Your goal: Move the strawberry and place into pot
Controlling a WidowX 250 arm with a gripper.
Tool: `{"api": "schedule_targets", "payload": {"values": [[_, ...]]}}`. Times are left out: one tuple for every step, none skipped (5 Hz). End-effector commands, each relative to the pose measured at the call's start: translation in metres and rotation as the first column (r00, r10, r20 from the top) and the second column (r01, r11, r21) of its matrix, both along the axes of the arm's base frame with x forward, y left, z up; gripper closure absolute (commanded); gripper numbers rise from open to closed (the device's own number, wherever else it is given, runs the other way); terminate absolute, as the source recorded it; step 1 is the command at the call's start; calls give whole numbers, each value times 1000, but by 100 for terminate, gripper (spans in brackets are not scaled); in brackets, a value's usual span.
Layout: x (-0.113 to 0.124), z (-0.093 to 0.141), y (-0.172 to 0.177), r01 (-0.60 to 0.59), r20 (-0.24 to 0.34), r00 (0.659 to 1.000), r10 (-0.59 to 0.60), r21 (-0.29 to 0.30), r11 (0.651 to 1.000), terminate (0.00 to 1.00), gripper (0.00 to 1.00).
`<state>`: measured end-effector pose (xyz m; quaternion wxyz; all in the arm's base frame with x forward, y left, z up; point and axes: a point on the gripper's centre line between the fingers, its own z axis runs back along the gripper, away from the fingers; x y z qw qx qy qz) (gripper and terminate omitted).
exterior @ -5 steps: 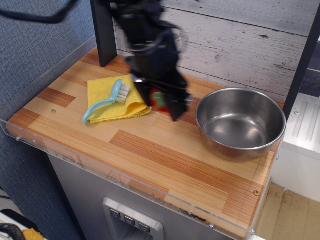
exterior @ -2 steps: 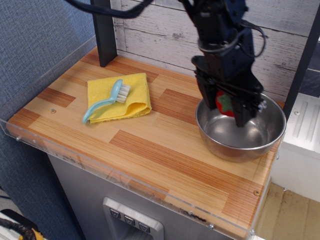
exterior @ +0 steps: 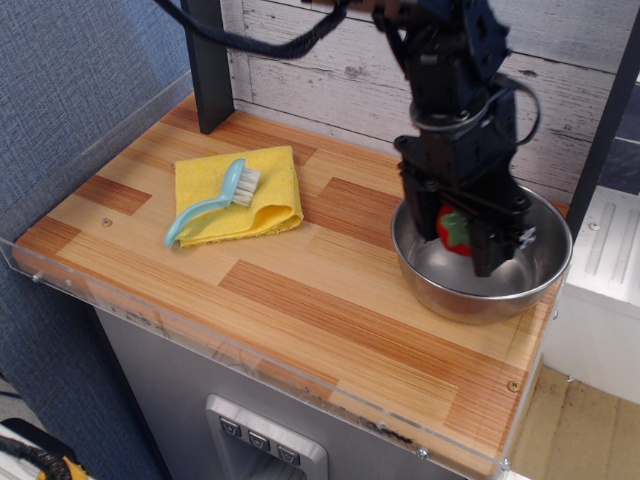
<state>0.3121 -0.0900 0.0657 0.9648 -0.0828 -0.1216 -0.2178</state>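
Observation:
The strawberry [exterior: 453,229] is small, glossy red with a green cap. It sits between the fingers of my black gripper [exterior: 452,240], which is shut on it. The gripper reaches down from above into the pot [exterior: 530,282], a wide shiny steel bowl at the right of the wooden counter. The strawberry hangs inside the pot's rim, above its bottom. The gripper's body hides the far left part of the pot.
A yellow cloth [exterior: 240,200] lies at the back left of the counter [exterior: 330,300] with a light blue brush [exterior: 212,203] on it. A black post [exterior: 210,60] stands at the back left. A clear plastic lip runs along the counter's front edge.
The gripper carried the strawberry from beside the yellow cloth rightward to the pot, then lowered it a little deeper inside the rim.

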Motion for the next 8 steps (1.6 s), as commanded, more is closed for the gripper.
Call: {"api": "schedule_targets", "payload": {"values": [[18,-25,23,-47,19,999,47,2,999,0,0],[21,-19,19,-42,33,999,43,-21,999,0,0],[20,-10,13,-15,58,998,17,-32,999,0,0],[16,6,13,-1,89,996,5,-36,999,0,0],[11,41,12,-15,154,988,11,23,1000,0,0],[2,73,21,-40,180,983,27,67,997,0,0],[-10,90,47,-134,170,979,111,135,982,0,0],[-18,92,81,-222,123,971,204,155,963,0,0]]}}
